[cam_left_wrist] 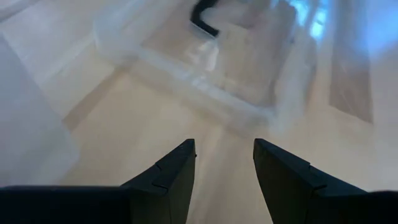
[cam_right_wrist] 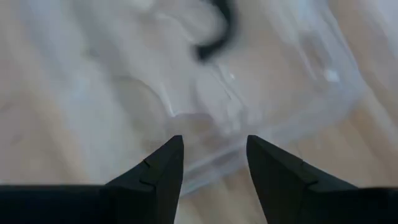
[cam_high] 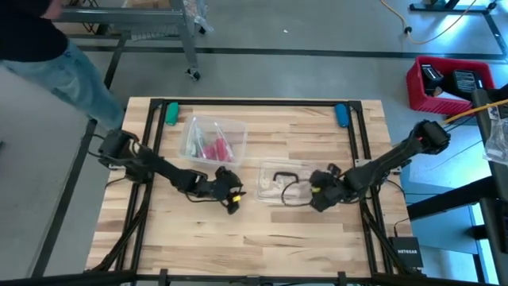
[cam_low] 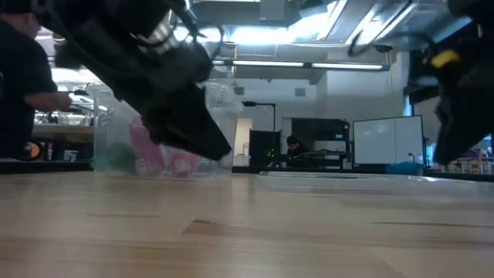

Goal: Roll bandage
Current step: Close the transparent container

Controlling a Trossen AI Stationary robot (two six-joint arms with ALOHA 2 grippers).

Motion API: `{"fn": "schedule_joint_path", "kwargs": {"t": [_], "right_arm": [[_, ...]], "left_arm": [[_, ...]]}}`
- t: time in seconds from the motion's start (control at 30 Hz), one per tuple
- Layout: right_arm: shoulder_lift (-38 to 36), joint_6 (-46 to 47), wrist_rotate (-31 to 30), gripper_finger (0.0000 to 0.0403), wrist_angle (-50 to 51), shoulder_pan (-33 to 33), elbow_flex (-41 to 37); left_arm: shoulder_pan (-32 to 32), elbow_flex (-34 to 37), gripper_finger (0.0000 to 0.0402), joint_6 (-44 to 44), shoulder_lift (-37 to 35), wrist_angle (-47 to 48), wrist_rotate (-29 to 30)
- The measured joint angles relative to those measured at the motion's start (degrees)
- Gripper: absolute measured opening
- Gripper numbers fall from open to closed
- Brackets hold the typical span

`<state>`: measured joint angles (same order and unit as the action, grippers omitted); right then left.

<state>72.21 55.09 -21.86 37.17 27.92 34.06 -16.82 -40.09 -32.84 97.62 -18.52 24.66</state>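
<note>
The red-pink bandage (cam_high: 212, 148) lies as small rolls inside a clear plastic box (cam_high: 230, 127) at the table's far left middle; in the low view the bandage (cam_low: 158, 158) shows through the box wall. A flat clear lid (cam_high: 279, 168) with a black handle (cam_high: 283, 172) and a crumpled clear wrapper (cam_high: 278, 189) lies at mid table. My left gripper (cam_high: 235, 203) (cam_left_wrist: 224, 155) stands open over bare wood, just left of the lid. My right gripper (cam_high: 316, 199) (cam_right_wrist: 214, 152) stands open above the lid's right near edge (cam_right_wrist: 211, 165), with nothing between its fingers.
A green object (cam_high: 171, 114) and a blue object (cam_high: 341, 115) lie at the table's far corners. A person (cam_high: 48, 56) stands beyond the far left corner. A red crate (cam_high: 444, 83) sits off the table at the right. Bare wood (cam_high: 254, 238) stretches along the near side.
</note>
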Motion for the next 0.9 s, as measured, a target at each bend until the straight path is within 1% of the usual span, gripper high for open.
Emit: {"fn": "schedule_joint_path", "kwargs": {"t": [0.07, 0.13, 0.2, 0.33, 0.43, 0.5, 0.57, 0.67, 0.8, 0.9], "right_arm": [[-2.4, 6.9, -0.1, 0.0179, -0.1, -0.1, -3.0], [-4.9, 11.0, -0.3, 0.0179, -1.0, -0.1, -5.6], [-8.4, 14.1, -0.5, 0.0179, -1.2, -0.1, -7.9], [-14.3, 19.7, -1.6, 0.0179, -4.6, -0.1, -12.6], [-16.8, 22.5, -2.2, 0.0179, -10.2, -0.1, -16.8], [-17.4, 22.8, -1.8, 0.0179, -14.8, -0.2, -19.9], [-17.4, 23.6, -0.4, 0.0181, -21.4, -0.2, -22.2], [-17.3, 24.2, -0.2, 0.0198, -27.6, -0.2, -25.1], [-17.2, 24.2, -0.6, 0.0237, -29.3, -0.2, -25.6], [-17.1, 24.1, -1.2, 0.0256, -30.3, -0.2, -25.7]], "left_arm": [[1.1, -0.1, 0.0155, -0.8, 1.6, -1.9, -0.1], [2.1, -0.1, 0.0155, -1.4, 2.9, -4.3, -0.2], [3.0, -0.1, 0.0155, -1.8, 3.7, -5.7, -0.2], [4.2, -0.1, 0.0155, -1.7, 5.3, -8.6, -0.2], [4.9, -0.1, 0.0155, -2.2, 6.6, -8.8, -0.2], [5.1, -0.1, 0.0155, -3.1, 7.5, -8.9, -0.3], [5.2, -0.1, 0.0155, -3.2, 8.5, -10.3, -0.5], [5.2, -0.1, 0.0155, -3.3, 9.8, -12.7, -0.6], [5.2, -0.1, 0.0155, -3.4, 11.0, -15.2, -1.3], [5.2, -0.1, 0.0155, -4.1, 11.4, -15.4, -1.6]]}}
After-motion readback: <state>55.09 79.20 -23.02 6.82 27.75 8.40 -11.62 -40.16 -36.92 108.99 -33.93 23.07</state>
